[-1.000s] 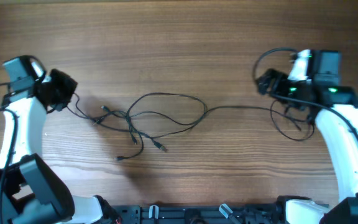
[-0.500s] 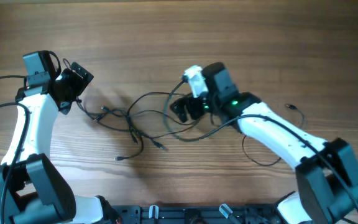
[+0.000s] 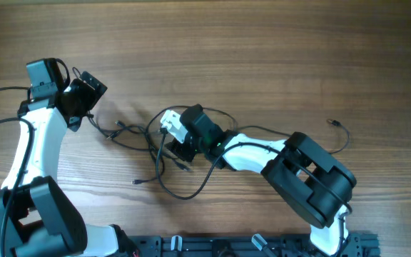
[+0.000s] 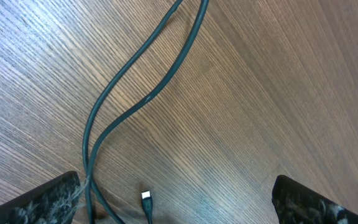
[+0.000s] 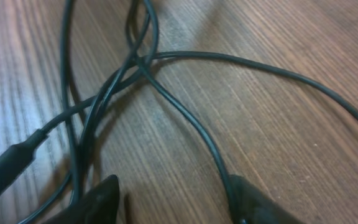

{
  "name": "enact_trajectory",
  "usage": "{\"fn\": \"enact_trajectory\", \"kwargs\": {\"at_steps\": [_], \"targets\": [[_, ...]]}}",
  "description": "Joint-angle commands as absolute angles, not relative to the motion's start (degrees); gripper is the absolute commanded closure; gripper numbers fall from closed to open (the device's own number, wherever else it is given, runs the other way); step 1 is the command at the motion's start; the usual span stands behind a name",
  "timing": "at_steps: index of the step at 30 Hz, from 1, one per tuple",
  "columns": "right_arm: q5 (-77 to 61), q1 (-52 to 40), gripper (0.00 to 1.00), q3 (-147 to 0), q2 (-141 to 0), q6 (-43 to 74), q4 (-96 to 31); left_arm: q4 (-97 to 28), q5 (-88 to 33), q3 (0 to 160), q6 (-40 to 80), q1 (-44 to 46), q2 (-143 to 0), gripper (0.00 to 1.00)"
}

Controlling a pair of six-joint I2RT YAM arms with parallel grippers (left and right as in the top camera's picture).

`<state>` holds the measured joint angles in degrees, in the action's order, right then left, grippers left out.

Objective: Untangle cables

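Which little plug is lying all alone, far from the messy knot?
The plug end of the thin black cable far right, beyond the right arm; the others lie beside the tangle.

I'm counting two grippers over one table [image 3: 262, 43]: the left gripper [image 3: 93, 83] and the right gripper [image 3: 179, 148]. Between them one tangle of cables [image 3: 147, 134] is lying, its strands too knotted for counting.

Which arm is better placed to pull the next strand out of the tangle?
Right, probably. The right end effector sits low over the tangle of cables, a strand running between its fingers. The left end effector hangs open at the tangle's far left edge, with only two loose strands and a plug end below it.
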<state>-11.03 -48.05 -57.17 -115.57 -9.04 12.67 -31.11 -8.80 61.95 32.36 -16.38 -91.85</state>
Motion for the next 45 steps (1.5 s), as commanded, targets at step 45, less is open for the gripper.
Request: {"fn": "enact_trajectory", "kwargs": {"at_steps": [45], "targets": [[26.2, -15.8, 0.96, -59.9, -61.0, 67.1, -67.7, -31.1, -8.2, 61.8, 31.9, -16.3, -92.1, 0.00]]}}
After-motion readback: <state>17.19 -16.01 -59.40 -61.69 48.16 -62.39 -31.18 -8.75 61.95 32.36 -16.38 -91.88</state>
